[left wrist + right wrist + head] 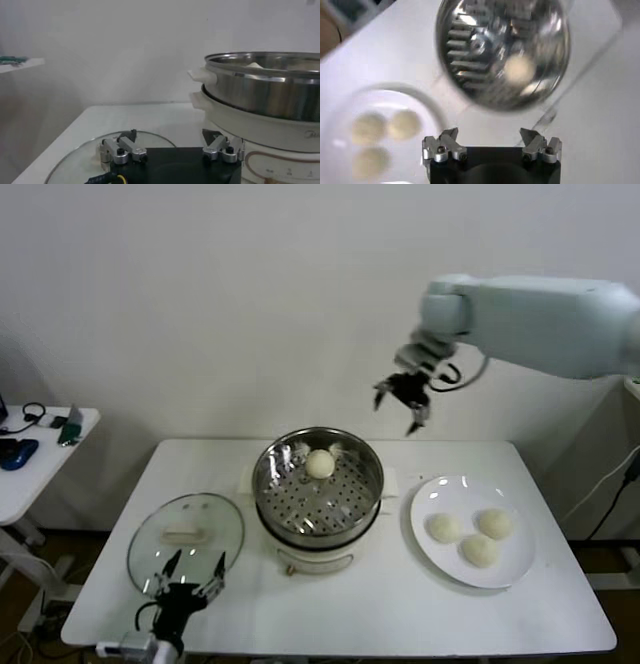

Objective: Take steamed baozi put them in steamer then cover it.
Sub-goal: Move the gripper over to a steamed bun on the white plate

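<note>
The steel steamer (318,514) stands mid-table on its cream cooker base (315,560), with one baozi (320,464) inside at the back. Three baozi (444,527) (494,523) (479,550) lie on a white plate (435,559) to the right. The glass cover (187,537) lies flat on the table to the left. My right gripper (401,403) is open and empty, high above the table behind the steamer and plate. Its wrist view shows the steamer (470,70), the baozi in it (518,69) and the plate's baozi (404,124). My left gripper (191,573) is open and empty, well above the table by the cover's near edge.
The white table's front edge (340,650) runs below the steamer. A small side table (40,459) with dark items stands at the far left. A white wall is behind. The left wrist view shows the steamer's side (265,92) and the cover (80,155).
</note>
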